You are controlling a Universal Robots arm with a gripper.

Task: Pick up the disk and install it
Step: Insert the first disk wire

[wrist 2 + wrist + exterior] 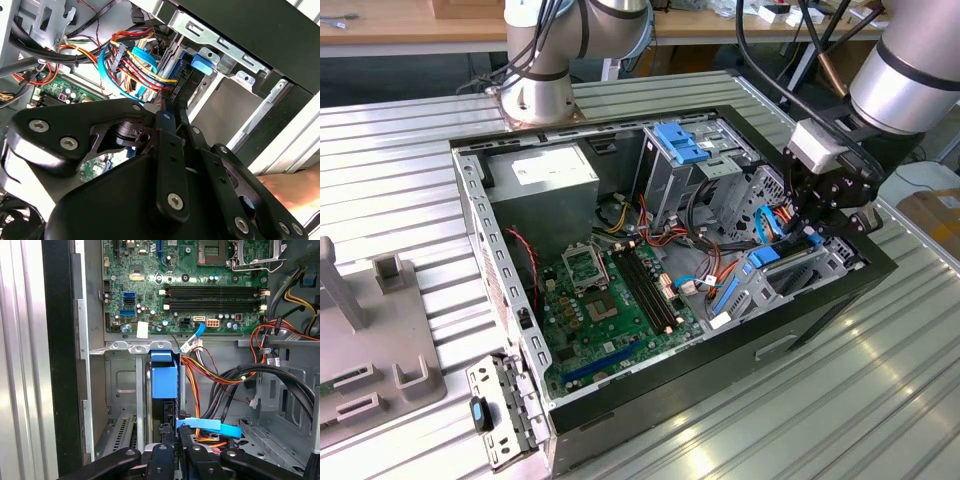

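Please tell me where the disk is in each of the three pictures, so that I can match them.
Exterior view: the disk stands on edge in the case's bay at the exterior view's right, under the gripper.
First wrist view: its blue bracket end sits mid-picture, beside the orange wires.
Second wrist view: edge-on, just beyond the fingertips.
Shared landmark: the green motherboard.
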